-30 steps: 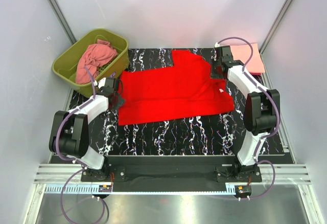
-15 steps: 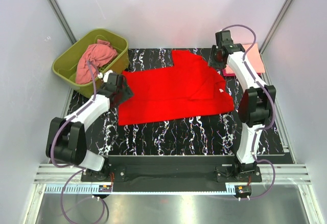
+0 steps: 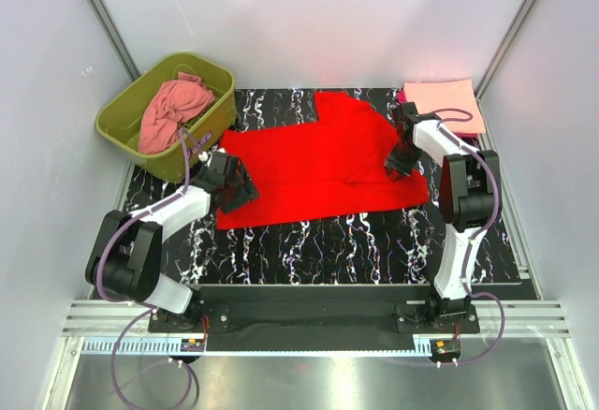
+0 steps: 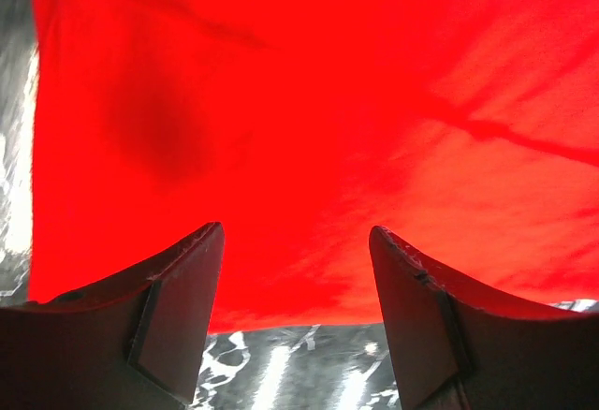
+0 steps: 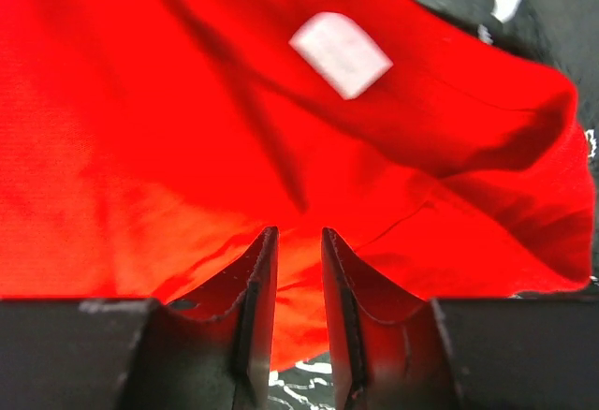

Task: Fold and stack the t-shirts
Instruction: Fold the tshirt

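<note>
Spread mostly flat across the middle of the black, white-veined tabletop (image 3: 356,237): bright red soft cloth t-shirt (image 3: 318,162), one sleeve pointing to the far edge, right side rumpled around the neck. Poised over its left edge: left gripper (image 3: 239,185), fingers spread wide, nothing between them, red fabric just beyond the tips in the wrist view. Set over the right side, near the small white neck label (image 5: 340,52): right gripper (image 3: 401,162), fingers parted by only a narrow slot, no fabric visibly pinched. Heaped unfolded in the olive-green plastic tub (image 3: 122,115) at far left: dusty salmon-pink t-shirt (image 3: 173,106). Lying folded flat at the far right corner: pale peach t-shirt (image 3: 445,101). Magenta one just showing beneath it. Judged stage: choosing grasp points for a fold of the red shirt. Risks from here: pinching only the top layer at the rumpled neck, so dragging a crooked fold; closing the left fingers short of the hem and catching nothing, thin cloth lying flat on a hard surface; lifting the two sides unevenly and skewing the crease; swinging the right arm back into the peach shirt nearby and disturbing the stack.
</note>
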Available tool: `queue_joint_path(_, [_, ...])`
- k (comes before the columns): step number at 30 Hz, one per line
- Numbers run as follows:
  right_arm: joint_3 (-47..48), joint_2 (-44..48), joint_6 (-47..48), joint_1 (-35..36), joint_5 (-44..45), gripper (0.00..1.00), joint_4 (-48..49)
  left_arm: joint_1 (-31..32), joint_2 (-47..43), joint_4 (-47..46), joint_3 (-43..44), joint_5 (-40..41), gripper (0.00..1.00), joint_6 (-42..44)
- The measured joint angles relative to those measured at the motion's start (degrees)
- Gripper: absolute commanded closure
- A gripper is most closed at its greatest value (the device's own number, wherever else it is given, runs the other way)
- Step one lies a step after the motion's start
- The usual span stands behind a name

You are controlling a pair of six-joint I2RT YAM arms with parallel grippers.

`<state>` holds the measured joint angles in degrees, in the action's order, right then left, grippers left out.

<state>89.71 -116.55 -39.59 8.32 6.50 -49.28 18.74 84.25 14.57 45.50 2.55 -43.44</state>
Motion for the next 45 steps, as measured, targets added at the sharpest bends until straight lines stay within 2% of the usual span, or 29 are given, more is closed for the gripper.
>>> queue_joint_path(10, [-5.07,0.00,-5.40,-0.85,-0.13,0.69,6.51,0.00,0.37,0.76,-2.47,1.62,0.31,-0.13])
queue_joint_path(15, [-5.90,0.02,-6.58,-0.85,-0.15,0.74,8.20,0.02,0.37,0.59,-3.50,2.21,0.31,-0.13])
queue_joint_path(19, [-6.16,0.02,-7.10,-0.85,-0.15,0.87,8.83,0.00,0.37,0.28,-3.63,2.45,0.31,-0.13])
queue_joint_path(23, [-6.19,0.24,-7.19,-0.85,-0.42,0.94,9.14,0.02,0.37,0.28,-3.63,2.73,0.31,-0.13])
queue_joint_path(27, [-6.03,0.70,-7.06,-0.87,-1.36,0.93,9.07,0.02,0.37,0.28,-3.65,2.93,0.31,-0.15])
queue_joint_path(30, [-5.25,0.76,-6.75,-0.87,-2.14,0.87,8.85,0.02,0.37,0.24,-3.65,3.13,0.31,-0.15])
queue_joint_path(33, [-4.55,0.76,-6.49,-0.87,-2.97,0.93,8.74,0.02,0.37,-0.07,-3.80,3.26,0.31,-0.17])
queue_joint_path(35, [-4.52,0.76,-6.40,-0.85,-3.21,0.94,8.76,0.02,0.37,-0.15,-3.85,3.32,0.31,-0.17])
queue_joint_path(38, [-4.52,0.76,-6.27,-0.85,-3.39,0.87,8.74,0.02,0.35,-0.15,-3.85,3.34,0.31,-0.17])
queue_joint_path(45, [-4.07,0.76,-5.64,-0.87,-3.85,0.82,7.93,0.02,0.35,-0.22,-3.87,3.39,0.31,-0.20])
